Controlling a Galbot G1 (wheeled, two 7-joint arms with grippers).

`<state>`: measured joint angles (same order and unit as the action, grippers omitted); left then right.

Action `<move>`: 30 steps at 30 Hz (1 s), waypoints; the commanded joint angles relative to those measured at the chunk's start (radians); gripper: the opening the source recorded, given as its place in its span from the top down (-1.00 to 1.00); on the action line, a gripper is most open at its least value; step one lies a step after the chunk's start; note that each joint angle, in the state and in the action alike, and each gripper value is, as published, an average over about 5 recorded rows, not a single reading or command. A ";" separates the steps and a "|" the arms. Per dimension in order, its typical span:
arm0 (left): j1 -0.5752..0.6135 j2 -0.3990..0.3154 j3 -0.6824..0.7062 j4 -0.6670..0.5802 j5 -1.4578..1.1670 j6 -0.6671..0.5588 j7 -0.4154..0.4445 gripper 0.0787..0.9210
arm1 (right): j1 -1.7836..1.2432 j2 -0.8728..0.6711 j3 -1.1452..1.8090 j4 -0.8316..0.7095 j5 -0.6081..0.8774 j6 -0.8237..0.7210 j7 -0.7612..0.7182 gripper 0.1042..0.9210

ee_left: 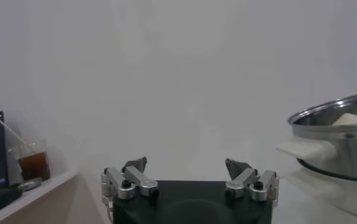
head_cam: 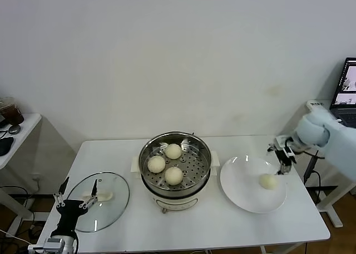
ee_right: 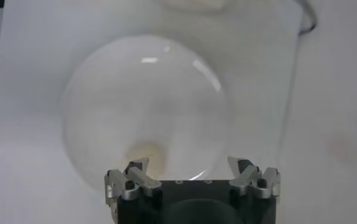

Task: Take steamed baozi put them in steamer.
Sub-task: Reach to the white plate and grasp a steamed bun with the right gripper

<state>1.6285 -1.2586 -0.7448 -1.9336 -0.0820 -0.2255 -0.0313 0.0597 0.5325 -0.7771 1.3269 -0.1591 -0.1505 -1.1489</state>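
The steel steamer stands mid-table on its white base, with three steamed baozi on its perforated tray. A fourth baozi lies on the white plate to the right. My right gripper hovers open just above and behind that bun, holding nothing. In the right wrist view the bun shows on the plate, close to one fingertip of the gripper. My left gripper stays open and empty at the front left; in its wrist view the steamer is off to one side.
A round glass lid with a white handle lies on the table's left part, partly under the left gripper. A side table with a cup stands far left. A laptop and cables are at the right edge.
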 commanded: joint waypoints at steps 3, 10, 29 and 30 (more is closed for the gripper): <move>0.001 0.001 -0.007 0.002 0.000 0.002 0.000 -0.77 | -0.223 0.105 0.191 -0.176 -0.116 0.020 0.011 -0.76; 0.004 0.001 -0.016 0.009 0.000 0.001 0.001 -0.77 | -0.224 0.182 0.199 -0.247 -0.137 0.034 0.019 -0.76; 0.007 -0.004 -0.022 0.014 -0.001 0.000 0.000 -0.77 | -0.246 0.225 0.235 -0.290 -0.231 0.013 0.018 -0.66; 0.007 -0.005 -0.023 0.014 -0.001 -0.001 0.000 -0.77 | -0.246 0.224 0.236 -0.290 -0.235 0.011 0.017 -0.62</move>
<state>1.6354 -1.2634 -0.7676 -1.9181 -0.0829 -0.2257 -0.0312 -0.1699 0.7324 -0.5637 1.0643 -0.3465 -0.1280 -1.1335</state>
